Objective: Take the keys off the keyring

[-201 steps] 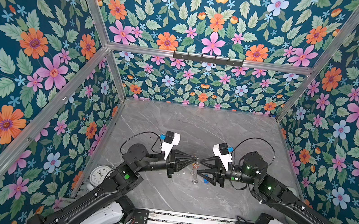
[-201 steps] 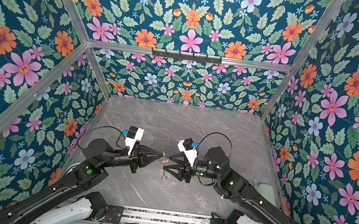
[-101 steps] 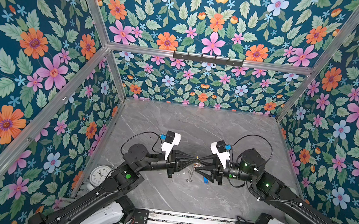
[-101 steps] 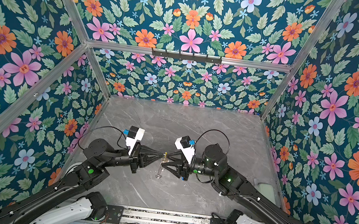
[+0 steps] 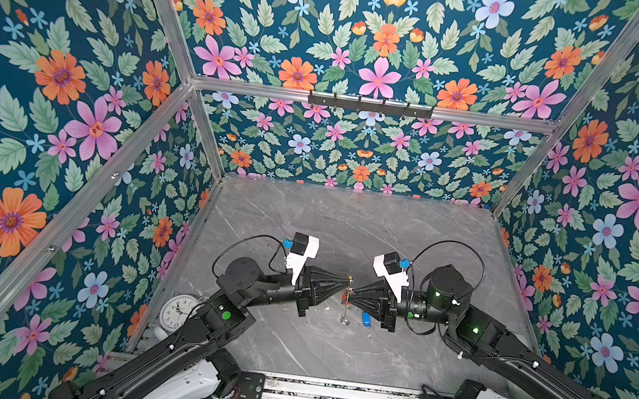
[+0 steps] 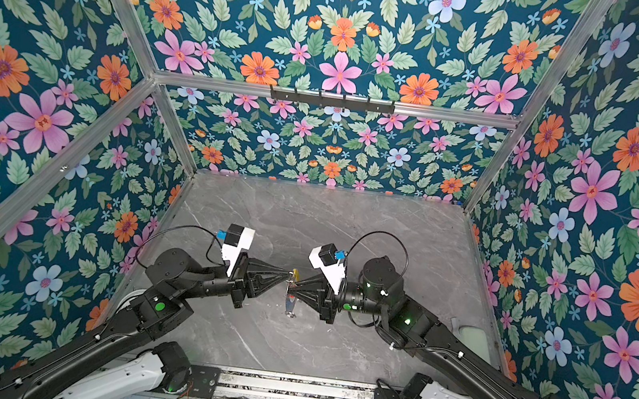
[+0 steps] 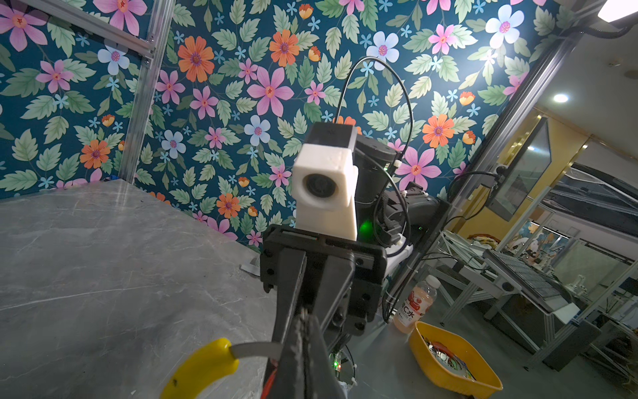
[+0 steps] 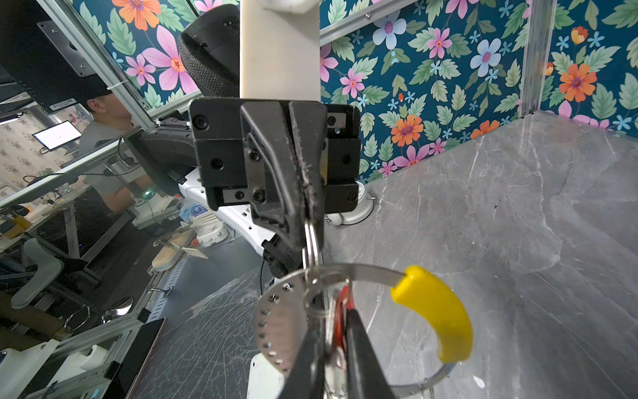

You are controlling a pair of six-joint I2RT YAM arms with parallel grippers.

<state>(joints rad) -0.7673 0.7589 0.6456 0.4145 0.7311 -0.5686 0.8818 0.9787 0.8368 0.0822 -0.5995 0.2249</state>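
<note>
The keyring (image 8: 279,317), a grey metal hoop with a yellow sleeve (image 8: 435,311), hangs edge-on above the table between both grippers (image 5: 346,309). My left gripper (image 5: 342,283) is shut on a small split ring (image 8: 310,238) looped on the hoop's top. From the opposite side, my right gripper (image 5: 353,293) is shut on the key with the red-orange tag (image 8: 340,300), which still hangs on the hoop. The key with the blue tag (image 5: 366,319) lies on the table under the right gripper. The left wrist view shows only the yellow sleeve (image 7: 200,369) and a strip of hoop.
A small white clock (image 5: 179,311) stands at the table's left front corner. A pale object (image 6: 471,338) lies by the right wall. Floral walls close in three sides, with a black hook rail (image 5: 370,104) on the back wall. The grey marble table (image 5: 347,229) stretches behind the grippers.
My right gripper has stayed at the hanging keyring and has closed from open onto the red-tagged key. The left gripper has kept its hold and place.
</note>
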